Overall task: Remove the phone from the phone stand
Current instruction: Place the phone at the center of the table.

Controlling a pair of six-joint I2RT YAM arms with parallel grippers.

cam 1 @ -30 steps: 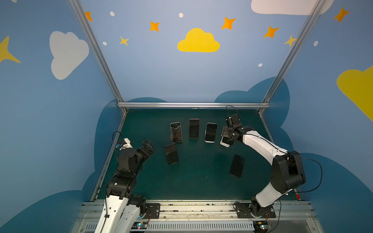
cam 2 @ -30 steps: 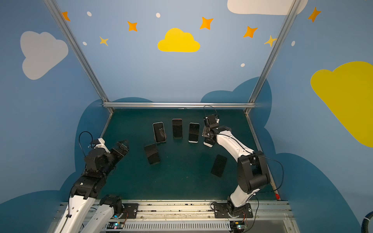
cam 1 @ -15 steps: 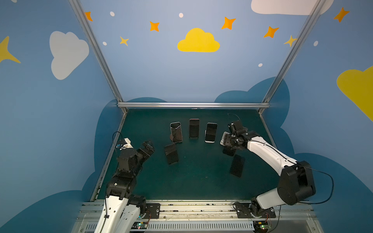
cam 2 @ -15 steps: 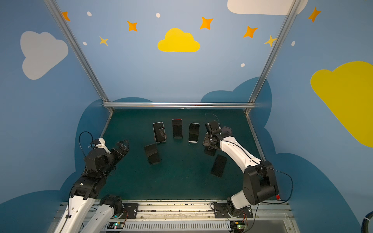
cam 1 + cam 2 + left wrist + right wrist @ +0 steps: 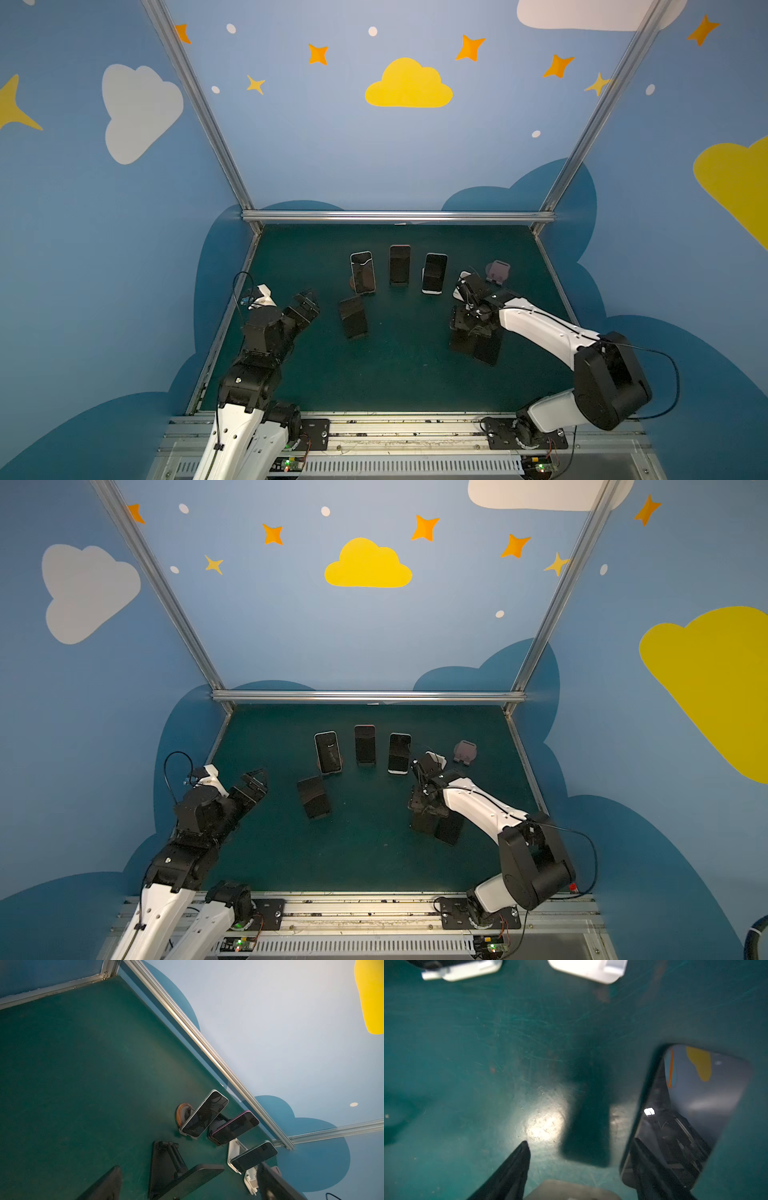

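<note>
One table (image 5: 395,386), green-topped, bearing all items. Two arms: left arm (image 5: 266,332) at the near left edge, right arm (image 5: 548,332) reaching inward from the near right.

Six phones counted. Three upright in a back row: left phone (image 5: 362,272), middle phone (image 5: 400,265), white-edged phone (image 5: 434,273). One front-left phone (image 5: 353,318), dark, leaning on a black stand (image 5: 164,1165). One front-right phone (image 5: 487,351), dark, its screen mirroring the wall in the right wrist view. One held phone (image 5: 571,1189), seen as a pale slab spanning between the right fingers, close to the wrist camera.

Five stands made out plainly: the black one; a brown round stand (image 5: 182,1114) under the left phone; a white stand (image 5: 232,1153) under the white-edged phone; a second white stand, bare, beside it; a pink stand (image 5: 498,271), bare, near the back right, just behind the right wrist. Supports under the middle and front-right phones: too dark to tell.

Two claws. Right claw (image 5: 580,1142): part-way closed, clamping the held phone across its width, one finger (image 5: 512,1169) on each side. Low over the table, just beside the front-right phone, apart from the pink stand. Contact between held phone and front-right phone: cannot tell. Left claw (image 5: 309,302): spread wide, released, raised over the left side of the table, apart from the front-left phone.
</note>
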